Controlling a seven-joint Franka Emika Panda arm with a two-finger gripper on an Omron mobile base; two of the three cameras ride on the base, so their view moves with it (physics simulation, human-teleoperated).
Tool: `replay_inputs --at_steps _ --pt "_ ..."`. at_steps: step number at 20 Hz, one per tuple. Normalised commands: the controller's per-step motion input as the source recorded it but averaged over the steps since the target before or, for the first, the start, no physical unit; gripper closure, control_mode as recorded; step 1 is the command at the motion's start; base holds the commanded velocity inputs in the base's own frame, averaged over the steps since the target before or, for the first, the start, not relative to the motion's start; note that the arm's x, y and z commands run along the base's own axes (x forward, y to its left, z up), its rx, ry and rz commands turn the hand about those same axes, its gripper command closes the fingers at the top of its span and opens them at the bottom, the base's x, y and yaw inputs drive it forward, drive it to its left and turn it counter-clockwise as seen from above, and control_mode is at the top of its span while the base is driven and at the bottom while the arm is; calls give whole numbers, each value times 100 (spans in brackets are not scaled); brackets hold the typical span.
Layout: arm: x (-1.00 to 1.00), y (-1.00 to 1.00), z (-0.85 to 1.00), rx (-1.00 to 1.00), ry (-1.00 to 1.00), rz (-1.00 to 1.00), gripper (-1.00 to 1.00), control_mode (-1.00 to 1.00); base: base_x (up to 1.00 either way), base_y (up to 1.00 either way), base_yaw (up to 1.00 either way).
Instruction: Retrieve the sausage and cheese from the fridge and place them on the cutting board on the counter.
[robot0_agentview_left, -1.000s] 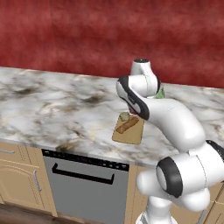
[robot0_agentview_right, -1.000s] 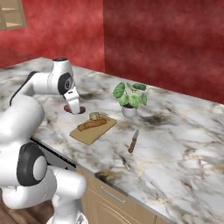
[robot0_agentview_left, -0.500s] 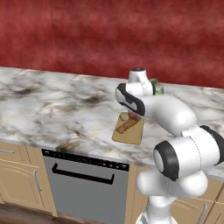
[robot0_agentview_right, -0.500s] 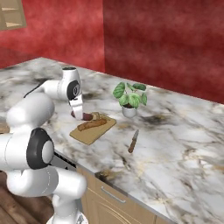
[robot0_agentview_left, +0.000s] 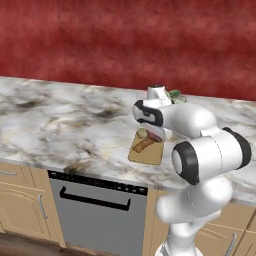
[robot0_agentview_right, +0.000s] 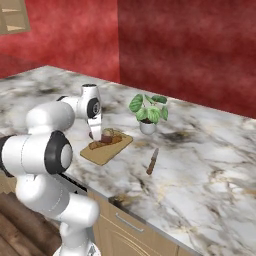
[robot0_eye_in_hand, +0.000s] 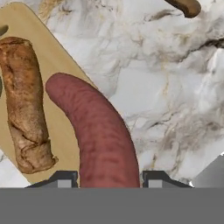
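My gripper (robot0_eye_in_hand: 107, 177) is shut on the reddish-brown sausage (robot0_eye_in_hand: 103, 131), which hangs low over the right edge of the tan cutting board (robot0_eye_in_hand: 48, 57) on the marble counter (robot0_eye_in_hand: 166, 87). The right base view has the gripper (robot0_agentview_right: 98, 136) at the board's (robot0_agentview_right: 102, 154) far-left long side, with the sausage (robot0_agentview_right: 106, 136) in it. On the board (robot0_agentview_left: 148, 153) lie a pale yellow cheese chunk (robot0_agentview_left: 142, 133) and a brown crusty roll-shaped piece (robot0_eye_in_hand: 24, 109). My arm hides part of the board in the left base view. The fridge is out of view.
A brown-handled knife (robot0_agentview_right: 152, 161) lies on the counter right of the board. A small potted plant (robot0_agentview_right: 148, 112) stands behind the board. Below the counter's front edge sit a dishwasher (robot0_agentview_left: 95, 210) and light wood cabinets (robot0_agentview_left: 22, 205). A red wall backs the counter.
The gripper has come down and a little to the right with the sausage, from beside the board's left side to just over it. The arm's elbow has swung forward.
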Motion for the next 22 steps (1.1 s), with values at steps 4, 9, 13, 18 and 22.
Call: replay_inputs --at_steps 4,9,13,18,22 --pt "67 0 -50 -3 0 0 100 -100 0 0 0" --pt "38 -2 -28 0 0 -1 100 -100 0 0 0" --pt "16 0 -23 0 1 -1 100 -100 0 0 0" --pt "0 0 -12 0 1 0 -100 -100 0 0 0" --pt "-8 -16 0 2 0 0 -100 -100 0 0 0"
